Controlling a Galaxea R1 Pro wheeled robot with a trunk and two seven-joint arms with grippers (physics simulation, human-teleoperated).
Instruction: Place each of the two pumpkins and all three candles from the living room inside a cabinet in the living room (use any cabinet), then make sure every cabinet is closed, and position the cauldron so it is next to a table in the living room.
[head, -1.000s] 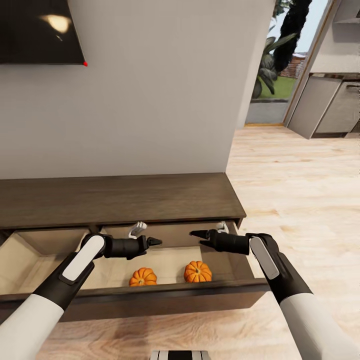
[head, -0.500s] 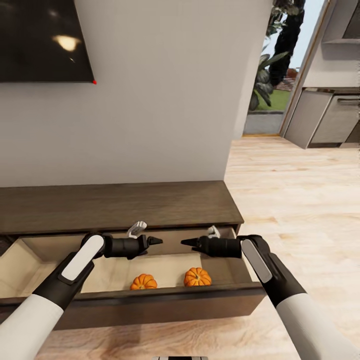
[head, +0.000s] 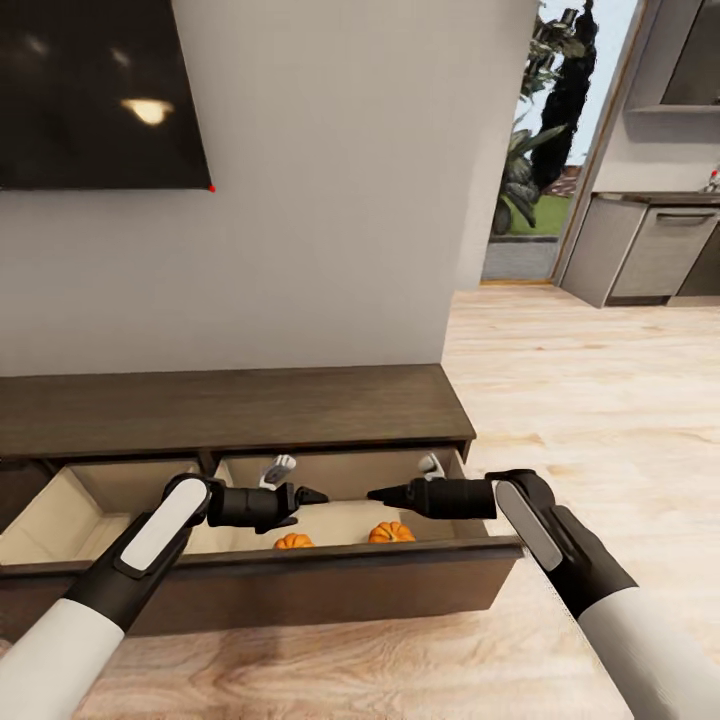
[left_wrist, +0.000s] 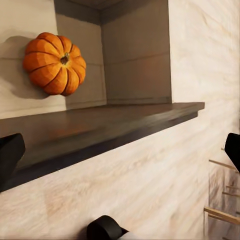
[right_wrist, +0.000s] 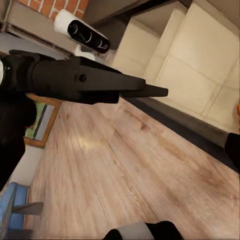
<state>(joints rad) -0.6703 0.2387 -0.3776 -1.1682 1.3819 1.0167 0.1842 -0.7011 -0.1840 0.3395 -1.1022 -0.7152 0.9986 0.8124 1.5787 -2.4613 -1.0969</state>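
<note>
The cabinet (head: 230, 405) is a low dark-brown console against the wall, with two drawers pulled out to show tan interiors. Two orange pumpkins (head: 293, 541) (head: 391, 532) lie in the right drawer, mostly hidden behind its dark front (head: 330, 575). One pumpkin (left_wrist: 54, 62) appears in the left wrist view beyond that front edge. My left gripper (head: 312, 495) and right gripper (head: 380, 493) hover over this drawer, tips facing each other, both open and holding nothing. The two small pale objects (head: 277, 466) (head: 431, 464) by the grippers are my wrist cameras. The left gripper (right_wrist: 125, 89) crosses the right wrist view.
A black TV (head: 100, 90) hangs on the wall above the console. Light wooden floor (head: 600, 400) stretches to the right toward a doorway with grey kitchen units (head: 650, 250) and plants outside. The left drawer (head: 70, 505) also stands open.
The camera has shifted, so the drawer front sits slightly higher in the picture and now covers most of both pumpkins. The grippers hold about the same pose.
</note>
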